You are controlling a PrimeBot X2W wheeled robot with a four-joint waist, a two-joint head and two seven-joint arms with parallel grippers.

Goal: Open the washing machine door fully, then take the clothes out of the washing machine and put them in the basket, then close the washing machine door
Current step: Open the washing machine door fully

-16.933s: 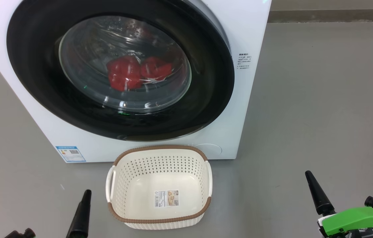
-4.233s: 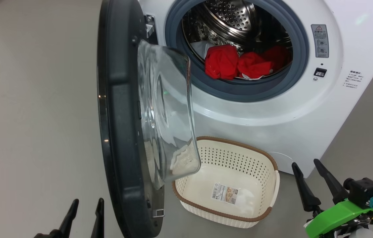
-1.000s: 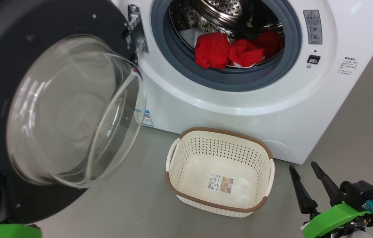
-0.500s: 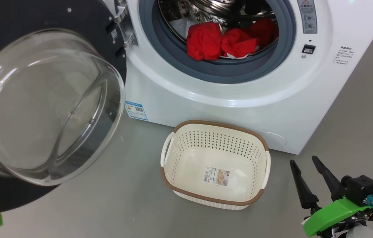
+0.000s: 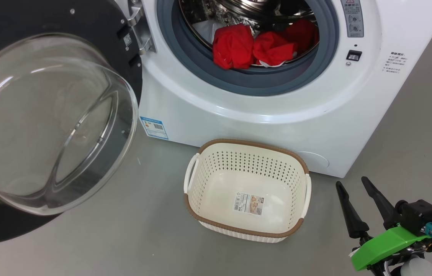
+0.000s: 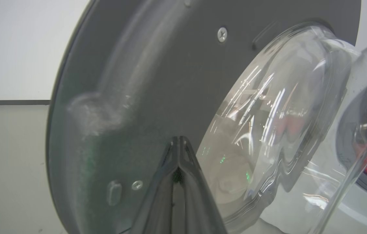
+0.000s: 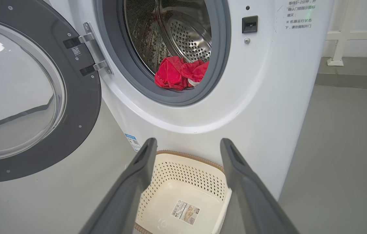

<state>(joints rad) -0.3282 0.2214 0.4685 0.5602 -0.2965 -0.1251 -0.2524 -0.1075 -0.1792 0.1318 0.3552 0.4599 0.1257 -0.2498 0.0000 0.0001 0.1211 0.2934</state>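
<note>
Now that the washing machine [image 5: 262, 115] shows an unobstructed drum mouth, I judge the door-opening step close to complete. A few seconds ago the washing machine door [image 5: 47, 115] stood edge-on to my head camera. It has since swung out on its hinge to my left, and its dark inner face and glass bowl now face me. Part of the shift in the head view is camera motion, not door motion. The basket [image 5: 252, 143] sits on the floor just in front of the machine, below the opening, with nothing in it but its sticker. The clothes [image 5: 254, 46] lie bunched at the front lip of the drum, not yet touched.

My left gripper [image 6: 178, 140] has its fingers pressed together with nothing between them and points at the door's inner face; I cannot tell whether it is touching. My right gripper [image 7: 188, 143] is spread wide and empty, low beside the basket. I judge the next operation to be a reach into the drum.
</note>
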